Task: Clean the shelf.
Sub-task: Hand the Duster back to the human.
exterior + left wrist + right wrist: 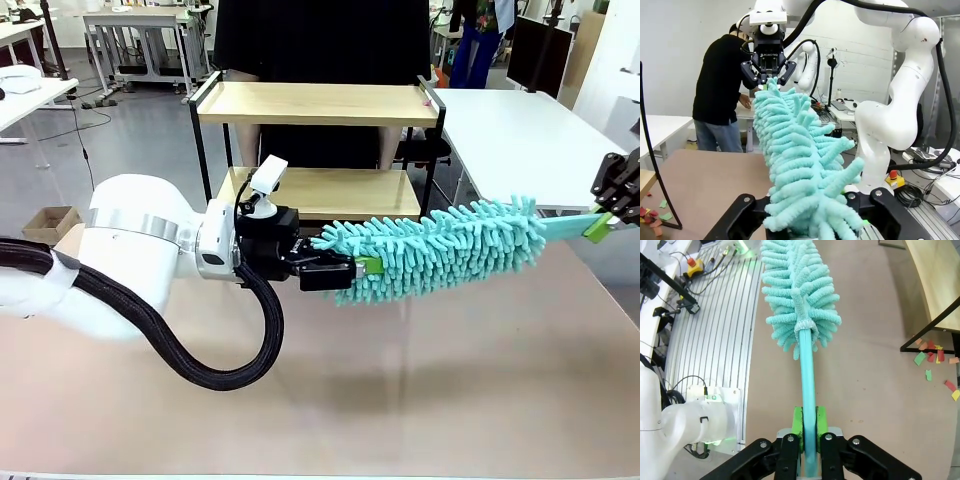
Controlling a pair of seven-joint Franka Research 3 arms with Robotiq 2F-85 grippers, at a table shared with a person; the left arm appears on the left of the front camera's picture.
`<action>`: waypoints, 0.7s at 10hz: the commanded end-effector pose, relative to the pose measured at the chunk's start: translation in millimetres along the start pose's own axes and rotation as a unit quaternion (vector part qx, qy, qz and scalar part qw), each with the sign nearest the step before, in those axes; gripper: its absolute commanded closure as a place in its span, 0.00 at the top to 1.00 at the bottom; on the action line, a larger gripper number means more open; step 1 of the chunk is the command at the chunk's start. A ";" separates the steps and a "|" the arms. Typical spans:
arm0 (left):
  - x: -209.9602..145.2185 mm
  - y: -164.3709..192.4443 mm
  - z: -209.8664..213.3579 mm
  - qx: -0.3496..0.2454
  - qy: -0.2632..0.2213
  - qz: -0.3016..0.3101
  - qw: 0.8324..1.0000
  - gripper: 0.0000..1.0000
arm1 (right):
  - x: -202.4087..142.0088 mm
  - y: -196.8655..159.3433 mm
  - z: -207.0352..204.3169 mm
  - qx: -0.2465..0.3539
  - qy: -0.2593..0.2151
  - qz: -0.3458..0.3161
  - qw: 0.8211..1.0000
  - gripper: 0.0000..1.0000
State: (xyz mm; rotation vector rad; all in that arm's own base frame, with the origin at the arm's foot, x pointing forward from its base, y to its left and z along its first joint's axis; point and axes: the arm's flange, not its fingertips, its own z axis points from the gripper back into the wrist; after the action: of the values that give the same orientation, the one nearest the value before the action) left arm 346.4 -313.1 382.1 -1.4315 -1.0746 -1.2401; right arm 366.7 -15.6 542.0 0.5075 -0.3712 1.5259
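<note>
Brown tabletop [450,380] fills the near half of the front view, with white tables and a grey floor behind it. At the table's far edge stands the shelf [318,105], its 2 light wooden boards held in a thin black frame, and a person in black [320,40] stands right behind it. In front of the lower board, a teal fluffy duster [440,250] hangs above the tabletop, lying nearly level and rising a little toward the right.

Left gripper [358,268] is clamped on the duster's free fluffy end; the left wrist view shows the teal strands bunched between its black fingers [742,215]. Right gripper [605,222] is closed on the duster's flat teal handle [809,390], and the right wrist view shows the green pads [798,421] pressed against both sides of it.

Small scraps of paper [935,365], red, green and yellow, lie on the tabletop beside the shelf's black leg in the right wrist view. More scraps [652,215] lie at the lower left corner of the left wrist view, next to the frame.
</note>
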 end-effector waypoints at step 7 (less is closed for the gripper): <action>2.9 1.4 1.1 0.002 -0.001 -0.003 1.000 0.00 | 3.7 -0.1 0.4 -0.002 -0.006 -0.004 1.000 0.71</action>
State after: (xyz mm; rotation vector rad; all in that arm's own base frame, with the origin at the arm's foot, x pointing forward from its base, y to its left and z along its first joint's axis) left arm 350.5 -310.0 383.2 -1.4249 -1.0694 -1.2266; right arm 366.4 -13.7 541.9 0.5118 -0.3686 1.5278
